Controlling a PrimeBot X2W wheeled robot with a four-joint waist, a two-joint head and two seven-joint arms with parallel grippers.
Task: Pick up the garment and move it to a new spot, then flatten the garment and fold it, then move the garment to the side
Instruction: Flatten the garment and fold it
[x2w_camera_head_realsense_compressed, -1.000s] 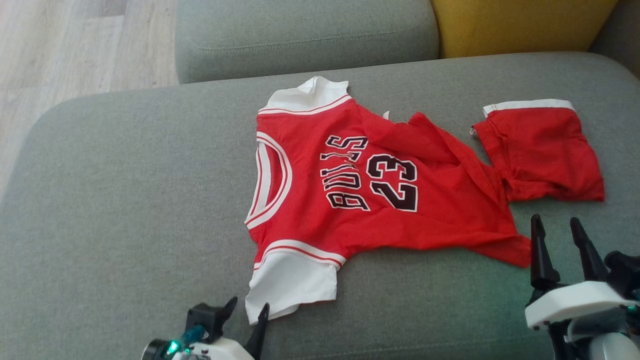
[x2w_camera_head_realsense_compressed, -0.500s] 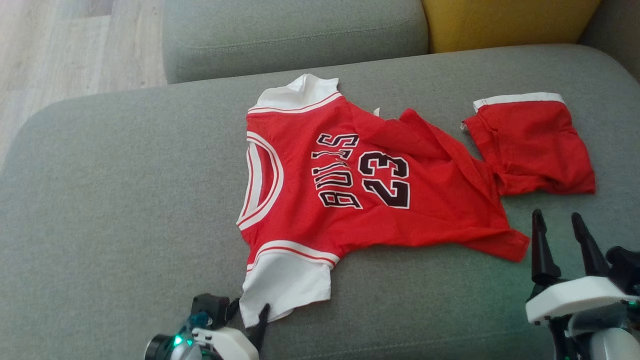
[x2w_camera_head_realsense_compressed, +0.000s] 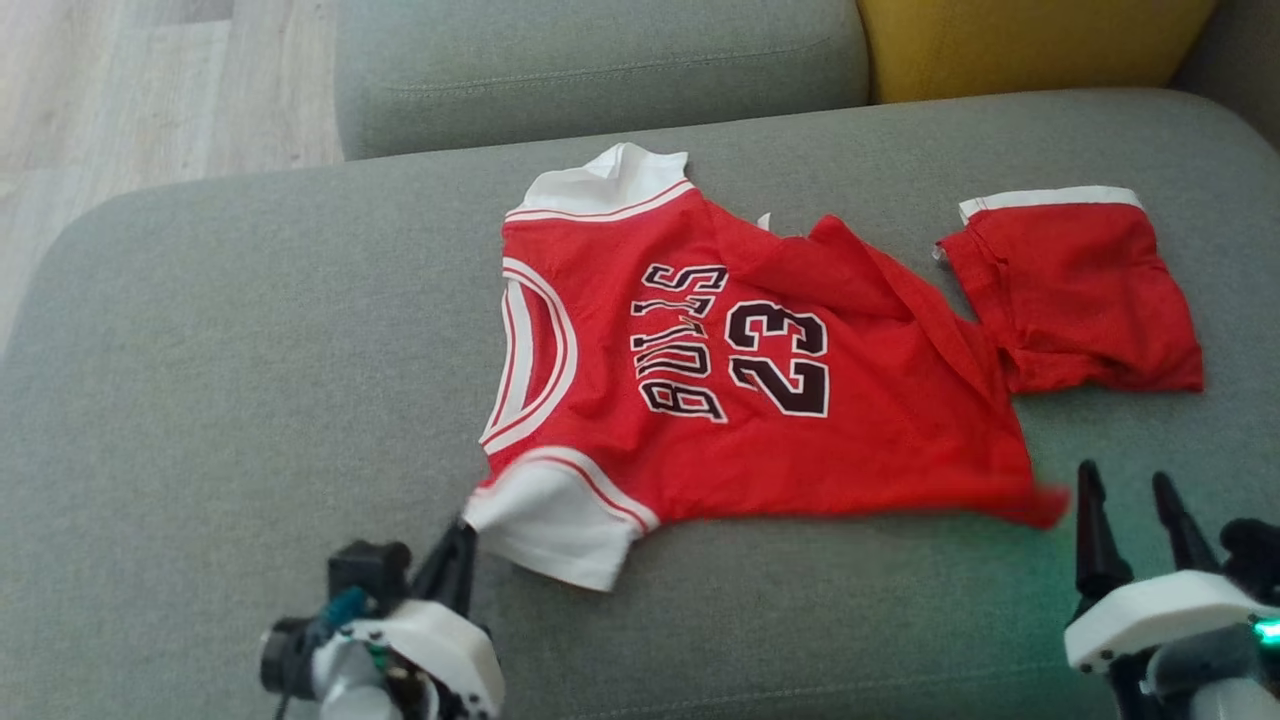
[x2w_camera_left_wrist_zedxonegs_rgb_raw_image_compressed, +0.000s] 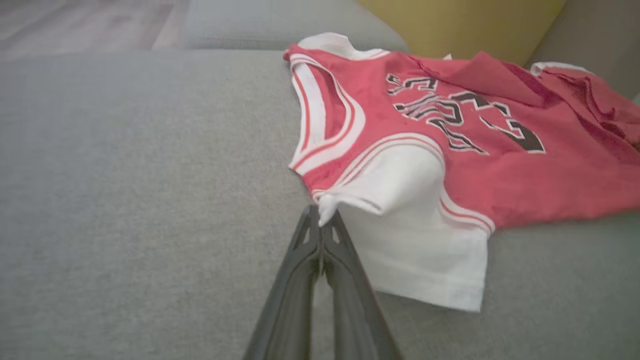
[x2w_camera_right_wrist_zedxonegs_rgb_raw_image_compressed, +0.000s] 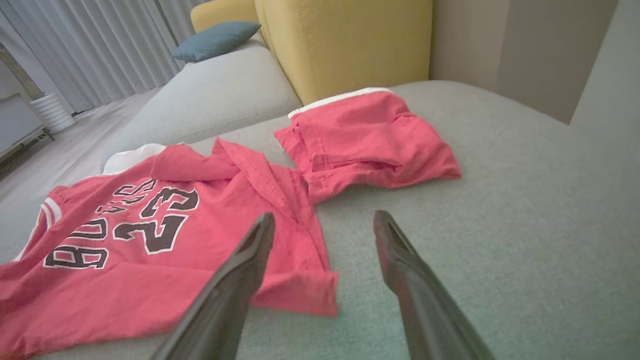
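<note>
I'm flattening the jersey (x2w_camera_head_realsense_compressed: 760, 400) on the sofa (x2w_camera_head_realsense_compressed: 250, 350), I judge: my left gripper (x2w_camera_left_wrist_zedxonegs_rgb_raw_image_compressed: 320, 222) pinches its white sleeve (x2w_camera_head_realsense_compressed: 550, 520), and my right gripper (x2w_camera_head_realsense_compressed: 1130, 500) hangs wide by the hem corner (x2w_camera_head_realsense_compressed: 1040, 505), likely the next grab.

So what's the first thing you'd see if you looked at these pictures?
The bright red jersey with a big black 23, spread across the middle of the grey sofa. Just to its right lie matching red shorts. At the near edge, the left gripper pinches the jersey's white sleeve, while the right gripper sits open by the hem.
</note>
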